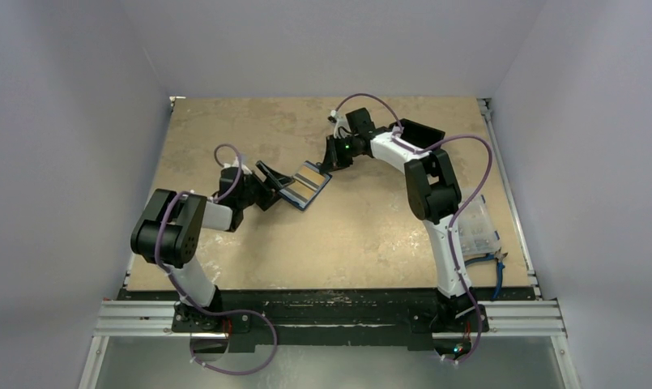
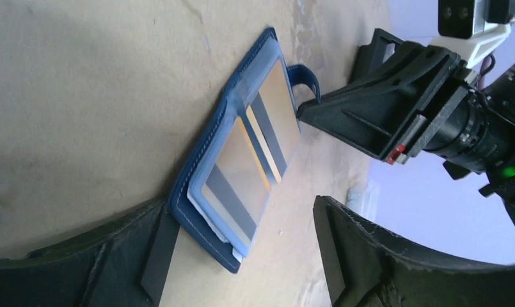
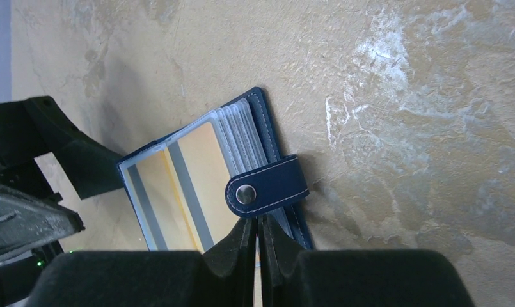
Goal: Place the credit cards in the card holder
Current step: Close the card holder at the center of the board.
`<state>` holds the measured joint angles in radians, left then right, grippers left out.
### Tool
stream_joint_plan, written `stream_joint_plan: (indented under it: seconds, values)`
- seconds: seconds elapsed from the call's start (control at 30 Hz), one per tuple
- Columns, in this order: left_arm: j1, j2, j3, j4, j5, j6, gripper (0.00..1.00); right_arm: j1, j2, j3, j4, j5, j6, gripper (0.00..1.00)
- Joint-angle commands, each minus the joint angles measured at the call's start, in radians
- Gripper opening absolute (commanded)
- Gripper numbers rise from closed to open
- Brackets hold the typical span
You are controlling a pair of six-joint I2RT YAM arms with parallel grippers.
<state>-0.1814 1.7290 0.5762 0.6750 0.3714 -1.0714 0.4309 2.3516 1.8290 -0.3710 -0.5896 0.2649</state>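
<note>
The holder (image 1: 304, 185) lies open on the table (image 1: 371, 235), about mid-table, between the two grippers. From above it is a small dark rectangle with pale cards (image 1: 309, 179) showing; this view takes in the black box (image 1: 419, 130) at the far right and the clear box (image 1: 478, 231) by the right arm.

The left wrist camera shows the left gripper (image 2: 242, 217) released, jaws wide, straddling the holder's near end; one finger (image 2: 146, 256) touches its blue corner, the other stands apart. Gold cards (image 2: 254, 153) with grey stripes sit inside clear sleeves (image 2: 211, 220); the right gripper (image 2: 302, 115) meets the far edge beside the strap (image 2: 306, 77).

The right wrist camera alone shows the strap's snap (image 3: 245, 194) and the fanned sleeve edges (image 3: 242, 137); the right gripper (image 3: 256, 224) is pinched almost together on the holder's (image 3: 270, 128) edge just under the strap, seemingly on a sleeve or a card edge, though the thin pale sliver between the fingers is too small to name.
</note>
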Motion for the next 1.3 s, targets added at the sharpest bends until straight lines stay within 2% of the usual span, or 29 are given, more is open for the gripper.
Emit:
stream_joint_plan:
  seconds: [0.0, 0.13, 0.33, 0.43, 0.5, 0.57, 0.67, 0.83, 1.0, 1.1, 1.17, 1.27]
  values:
    - [-0.025, -0.028, -0.048, 0.186, 0.071, -0.125, 0.79, 0.003, 0.033, -0.031, -0.008, 0.060, -0.024, 0.13]
    - [-0.059, -0.075, -0.003, 0.215, 0.099, -0.206, 0.77, 0.002, 0.003, -0.101, 0.077, -0.017, 0.055, 0.14]
    - [-0.096, -0.031, 0.084, 0.227, 0.100, -0.245, 0.75, 0.002, -0.076, -0.199, 0.187, -0.074, 0.195, 0.16]
    - [-0.105, 0.049, 0.184, 0.104, 0.110, -0.181, 0.76, 0.003, -0.118, -0.252, 0.258, -0.127, 0.267, 0.18]
    - [-0.105, 0.126, 0.229, 0.138, 0.132, -0.193, 0.76, 0.001, -0.146, -0.284, 0.286, -0.145, 0.304, 0.19]
    - [-0.105, 0.174, 0.234, 0.216, 0.134, -0.236, 0.75, -0.009, -0.186, -0.302, 0.283, -0.123, 0.308, 0.24]
    - [-0.110, 0.230, 0.276, 0.201, 0.144, -0.234, 0.75, -0.034, -0.237, -0.337, 0.295, -0.109, 0.301, 0.33]
    - [-0.112, 0.246, 0.317, 0.116, 0.156, -0.196, 0.75, -0.046, -0.248, -0.374, 0.314, -0.095, 0.252, 0.34]
    - [-0.112, 0.248, 0.353, -0.065, 0.142, -0.126, 0.72, -0.036, -0.290, -0.394, 0.365, 0.028, 0.192, 0.36]
    - [-0.112, 0.257, 0.381, -0.156, 0.133, -0.093, 0.68, -0.016, -0.327, -0.402, 0.378, 0.156, 0.118, 0.44]
    - [-0.111, 0.265, 0.403, -0.209, 0.132, -0.081, 0.59, 0.006, -0.331, -0.388, 0.393, 0.214, 0.072, 0.49]
    - [-0.106, 0.284, 0.434, -0.315, 0.119, -0.054, 0.46, 0.043, -0.315, -0.342, 0.373, 0.310, 0.000, 0.50]
